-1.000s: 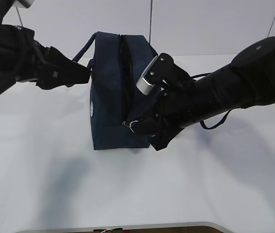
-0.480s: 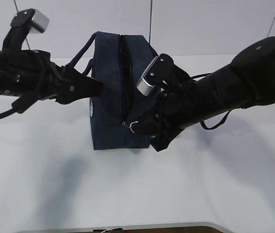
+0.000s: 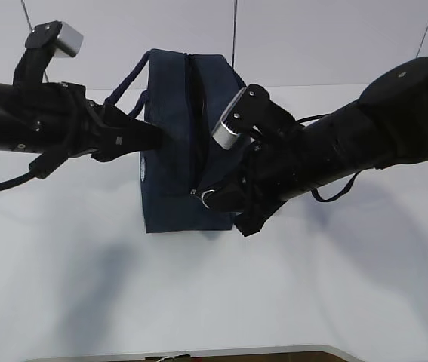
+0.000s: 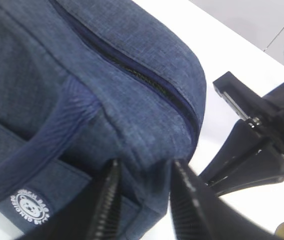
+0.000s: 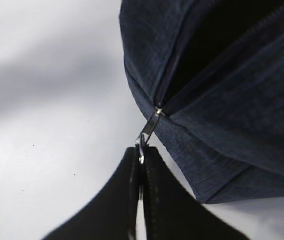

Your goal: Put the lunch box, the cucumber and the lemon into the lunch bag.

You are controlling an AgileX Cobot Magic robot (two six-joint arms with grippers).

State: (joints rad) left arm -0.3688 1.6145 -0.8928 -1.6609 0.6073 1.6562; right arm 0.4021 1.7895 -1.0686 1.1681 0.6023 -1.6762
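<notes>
While both arms meet at the lunch bag [image 3: 172,151], it stands upright on the white table [image 3: 198,294], just above centre.

At nine o'clock of the bag, the left gripper [image 3: 149,136] presses its partly parted fingers [image 4: 109,200] against the bag's side wall, pinching a fold of navy fabric beside the loop handle [image 4: 46,145]. Along the top, the zipper [image 5: 217,60] gapes onto a dark interior. At four o'clock of the bag, the right gripper [image 5: 140,157] is clamped tight on the silver ring pull [image 5: 149,131] at the zipper's near end.
</notes>
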